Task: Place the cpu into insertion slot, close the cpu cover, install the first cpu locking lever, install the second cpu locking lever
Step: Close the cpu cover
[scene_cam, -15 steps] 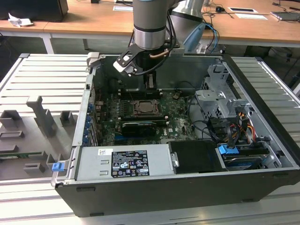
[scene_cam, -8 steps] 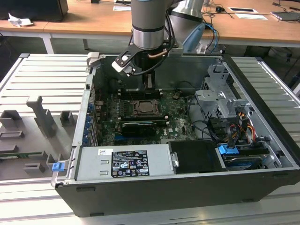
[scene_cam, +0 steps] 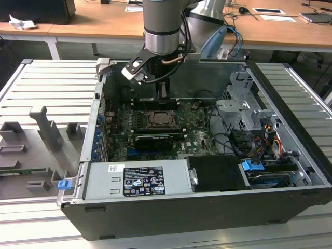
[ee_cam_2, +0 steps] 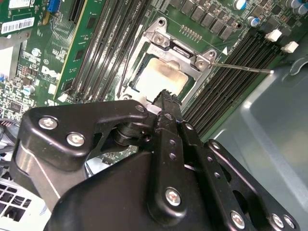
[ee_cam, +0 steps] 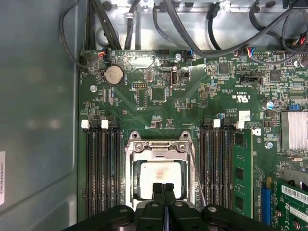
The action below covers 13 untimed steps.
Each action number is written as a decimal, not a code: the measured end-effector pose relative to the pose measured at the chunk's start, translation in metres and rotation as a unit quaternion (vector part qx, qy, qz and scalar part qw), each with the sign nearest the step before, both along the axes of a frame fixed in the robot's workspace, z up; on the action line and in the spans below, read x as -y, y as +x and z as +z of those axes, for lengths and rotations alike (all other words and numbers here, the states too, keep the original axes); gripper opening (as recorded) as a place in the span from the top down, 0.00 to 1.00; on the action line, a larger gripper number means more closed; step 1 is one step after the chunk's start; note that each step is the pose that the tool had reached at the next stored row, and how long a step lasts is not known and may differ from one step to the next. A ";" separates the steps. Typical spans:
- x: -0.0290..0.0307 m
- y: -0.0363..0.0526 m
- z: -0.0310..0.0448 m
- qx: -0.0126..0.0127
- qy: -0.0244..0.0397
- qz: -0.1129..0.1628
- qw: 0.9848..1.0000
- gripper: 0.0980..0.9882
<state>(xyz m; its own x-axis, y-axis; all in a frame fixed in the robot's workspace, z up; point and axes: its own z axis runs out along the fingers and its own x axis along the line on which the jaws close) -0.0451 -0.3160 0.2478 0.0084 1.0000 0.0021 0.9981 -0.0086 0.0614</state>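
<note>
End effector (ee_cam: 163, 186) closed over cpu (ee_cam: 159, 174) | memory slots (ee_cam: 102, 168) flanking both sides

The arm (scene_cam: 165, 31) hangs above the insertion slot (scene_cam: 164, 120).

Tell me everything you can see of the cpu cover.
The cpu cover is a thin, silvery, square metal frame; its cut-out centre shows the pale top of the cpu. It lies flat, closed down over the cpu, between black memory slots on the green motherboard. The shut claw hangs over one edge; whether it touches is unclear.
</note>
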 end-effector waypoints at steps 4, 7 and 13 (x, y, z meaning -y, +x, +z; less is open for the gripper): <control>0.0000 -0.0026 0.0000 0.000 0.000 0.000 1.000 0.99; -0.0001 -0.0041 0.0000 0.000 0.000 0.000 1.000 0.99; -0.0004 -0.0065 -0.0009 0.000 0.000 0.000 1.000 0.99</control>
<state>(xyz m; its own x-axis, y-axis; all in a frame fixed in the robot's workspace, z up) -0.0517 -0.3156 0.2469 0.0085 1.0000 0.0022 0.9981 -0.0086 0.0615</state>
